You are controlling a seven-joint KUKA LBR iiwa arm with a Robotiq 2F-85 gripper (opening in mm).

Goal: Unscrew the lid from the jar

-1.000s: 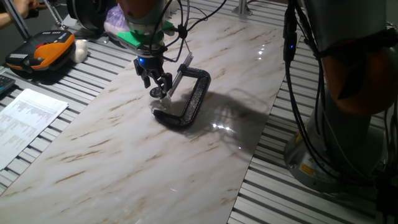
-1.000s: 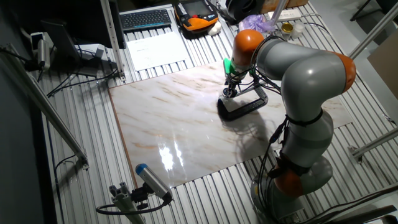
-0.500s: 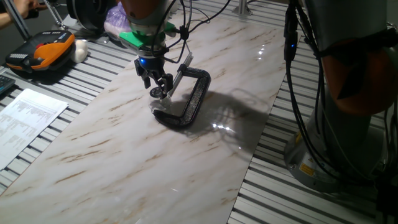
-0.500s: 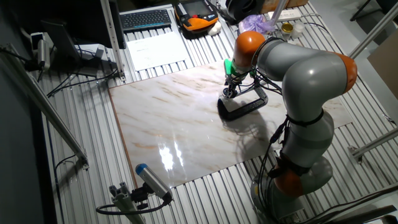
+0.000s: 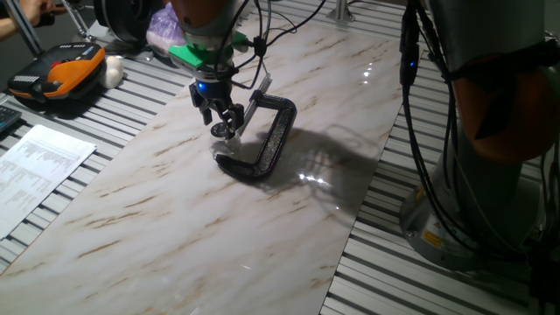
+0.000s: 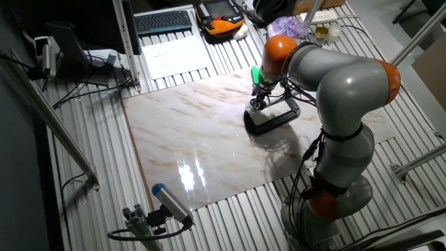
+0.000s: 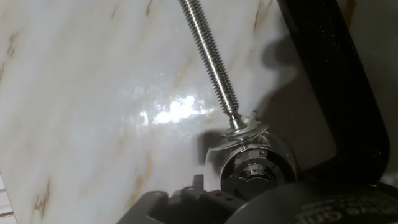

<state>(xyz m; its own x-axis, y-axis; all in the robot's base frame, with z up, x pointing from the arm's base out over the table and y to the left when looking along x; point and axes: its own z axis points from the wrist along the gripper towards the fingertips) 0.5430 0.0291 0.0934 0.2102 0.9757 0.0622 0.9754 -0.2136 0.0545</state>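
Note:
The tiny clear glass jar [image 7: 213,157] sits inside the black C-clamp [image 5: 273,140], pressed by the clamp's threaded screw [image 7: 208,56] and its steel pad. Its small silvery lid [image 7: 252,172] faces the hand view, just above the dark fingers [image 7: 180,202]. In one fixed view my gripper [image 5: 222,129] points down at the clamp's near end, its fingers open by the shiny lid [image 5: 221,131] and not holding it. The other fixed view shows the gripper [image 6: 258,104] at the clamp [image 6: 275,120], but the jar is too small to make out there.
The clamp lies on a marble board [image 5: 175,210] over a slatted metal table. An orange-black device [image 5: 61,70] and a printed sheet [image 5: 35,166] lie to the left, a keyboard [image 6: 164,21] at the far side. The arm's base [image 5: 472,192] stands at the right.
The gripper stays at the lid and the clamp has not moved.

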